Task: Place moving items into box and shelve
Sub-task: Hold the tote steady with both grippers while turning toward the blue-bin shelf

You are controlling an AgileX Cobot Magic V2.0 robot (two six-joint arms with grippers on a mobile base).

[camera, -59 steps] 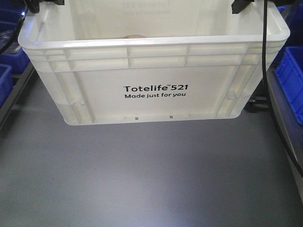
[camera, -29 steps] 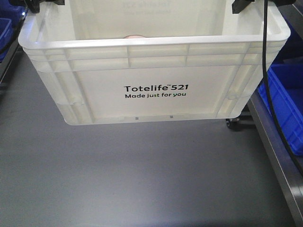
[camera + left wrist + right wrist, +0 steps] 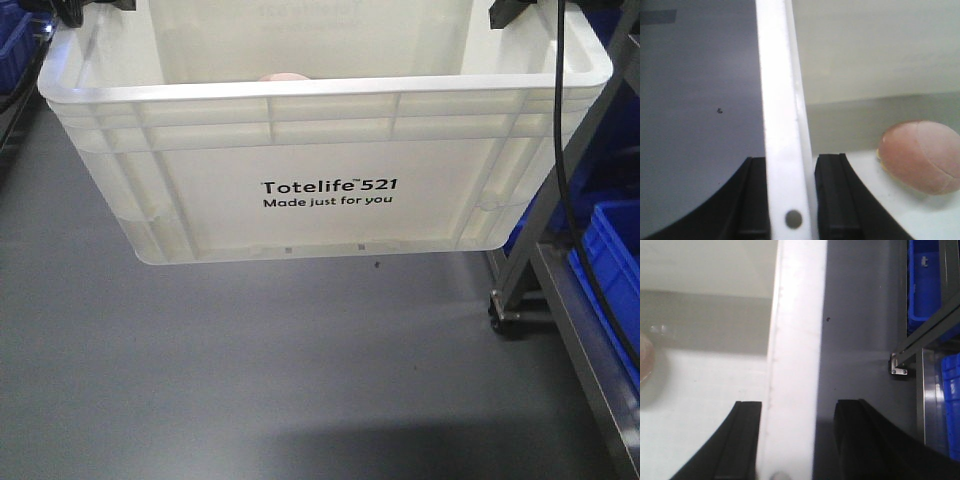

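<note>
The box (image 3: 320, 190), a white ribbed crate printed "Totelife 521", hangs above the grey floor, held by both side rims. My left gripper (image 3: 790, 160) is shut on the left rim (image 3: 782, 100), one finger on each side of it. My right gripper (image 3: 797, 405) is shut on the right rim (image 3: 795, 340). In the front view only dark bits of the left gripper (image 3: 75, 10) and right gripper (image 3: 510, 12) show at the top corners. Inside lies a pinkish-brown moving item (image 3: 922, 155) with a yellow strip; it peeks over the rim (image 3: 280, 76) and shows at an edge (image 3: 645, 360).
A metal rack leg with a caster (image 3: 503, 310) stands at the right, with blue bins (image 3: 615, 260) on the rack. More blue bins (image 3: 15, 35) sit at the top left. A black cable (image 3: 562, 150) hangs down the right side. Grey floor (image 3: 300, 380) lies below.
The box keeps its place in the view, held as before. The surroundings have slid: the left blue bins drew off to the top left corner, and the rack leg with its caster came into view at the right.
</note>
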